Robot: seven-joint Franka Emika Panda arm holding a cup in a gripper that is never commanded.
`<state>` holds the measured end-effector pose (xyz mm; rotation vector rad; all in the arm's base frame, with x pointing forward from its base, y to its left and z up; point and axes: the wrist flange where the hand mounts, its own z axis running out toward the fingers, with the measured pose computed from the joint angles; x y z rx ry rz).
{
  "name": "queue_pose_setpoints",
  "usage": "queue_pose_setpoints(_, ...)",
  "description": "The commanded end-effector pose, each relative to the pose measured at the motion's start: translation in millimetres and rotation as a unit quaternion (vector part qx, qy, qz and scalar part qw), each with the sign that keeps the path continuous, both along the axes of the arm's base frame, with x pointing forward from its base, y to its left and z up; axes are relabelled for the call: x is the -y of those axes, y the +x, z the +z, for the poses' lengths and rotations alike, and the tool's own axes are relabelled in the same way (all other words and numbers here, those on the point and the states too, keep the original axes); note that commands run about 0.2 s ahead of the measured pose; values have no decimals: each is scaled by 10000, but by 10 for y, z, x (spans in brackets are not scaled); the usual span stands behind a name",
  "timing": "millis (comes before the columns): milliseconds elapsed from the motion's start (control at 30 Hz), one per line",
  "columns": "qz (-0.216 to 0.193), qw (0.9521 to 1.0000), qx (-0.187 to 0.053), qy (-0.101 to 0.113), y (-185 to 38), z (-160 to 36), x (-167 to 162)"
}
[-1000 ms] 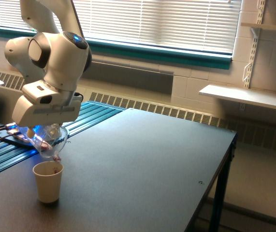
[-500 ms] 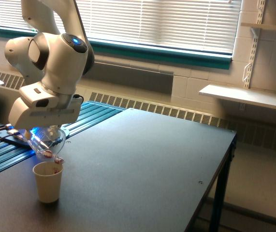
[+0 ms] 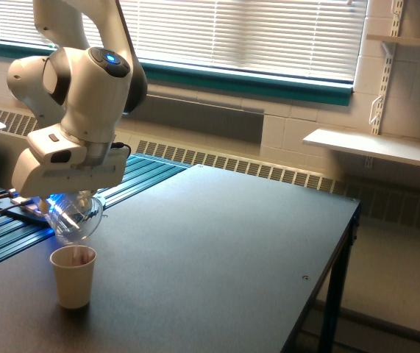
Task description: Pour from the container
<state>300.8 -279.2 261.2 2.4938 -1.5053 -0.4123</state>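
In the exterior view my gripper [image 3: 68, 202] is shut on the container [image 3: 74, 220], a clear rounded plastic cup held tilted with its mouth turned down. It hangs just above a cream paper cup [image 3: 73, 276] that stands upright on the dark table [image 3: 217, 250] near the view's left. Pink-reddish pieces show inside the paper cup at its rim. I see no pieces left in the clear cup. My fingers are mostly hidden under the white hand.
A blue-lit ribbed rail [image 3: 18, 232] with dark items runs along the table's left side behind the cups. White shelves [image 3: 371, 147] hang on the wall at the right. The table's right edge [image 3: 342, 243] drops off to the floor.
The clear cup has tipped further. Its pink-reddish pieces, seen at its mouth earlier, have dropped into the paper cup.
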Motion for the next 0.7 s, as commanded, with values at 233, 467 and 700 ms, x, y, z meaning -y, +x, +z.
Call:
queue_pose_setpoints(233, 18, 10000, 16, -4, 26, 5, -18)
queue_pose_setpoints(467, 60, 9998, 80, -167, 55, 34, -37)
queue_pose_setpoints(700, 78, 9995, 160, -257, 75, 66, -60)
